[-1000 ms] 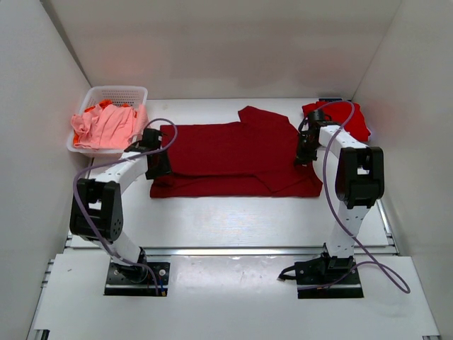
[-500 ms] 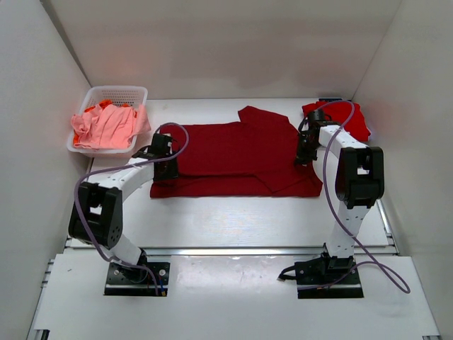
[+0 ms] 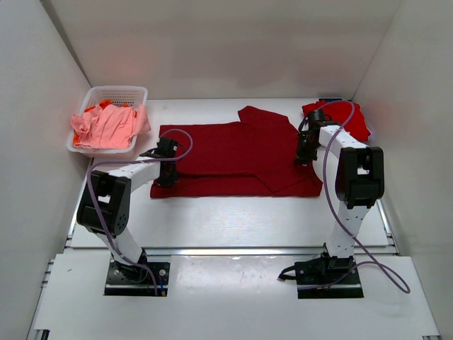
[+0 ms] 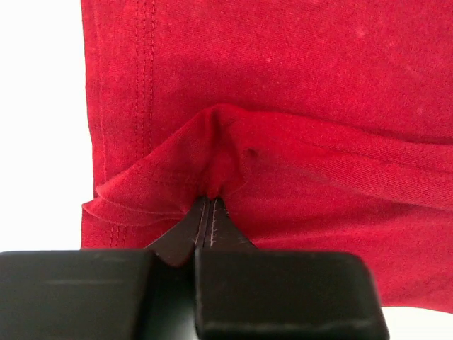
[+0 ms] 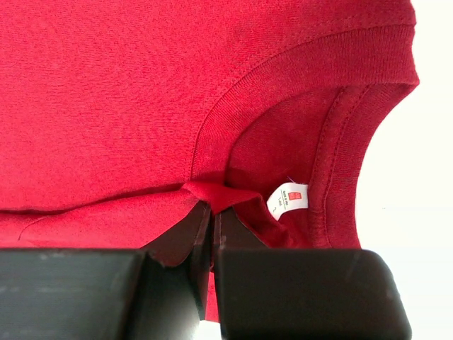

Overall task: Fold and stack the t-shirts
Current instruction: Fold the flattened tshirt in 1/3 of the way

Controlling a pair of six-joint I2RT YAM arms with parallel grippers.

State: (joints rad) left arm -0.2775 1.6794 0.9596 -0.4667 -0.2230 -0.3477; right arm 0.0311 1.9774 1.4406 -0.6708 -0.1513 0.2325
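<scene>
A: Maroon t-shirt [image 3: 237,156] lies spread across the middle of the tabletop [image 3: 233,216], collar [image 5: 304,64] toward the right edge. How will it handle?
B: Soft, light jersey, we judge: limp, it drapes and drags.
A: Our hold?
B: Left jaws clenched on a pinch of cloth by the double-stitched hem [image 4: 117,71]; right jaws clenched on a fold beside the ribbed collar, near the white label [image 5: 290,197]. We'd lift both together.

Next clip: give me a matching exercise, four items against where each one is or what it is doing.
Column one:
1. maroon t-shirt
2. salmon-pink t-shirt
3. bright red t-shirt
4. right gripper

Column two:
A. draped in the white basket
B. shut on the maroon t-shirt's neckline
C. bunched at the far right
D. spread out in the middle

Pairs: 1-D, 2-A, 3-C, 4-B
</scene>
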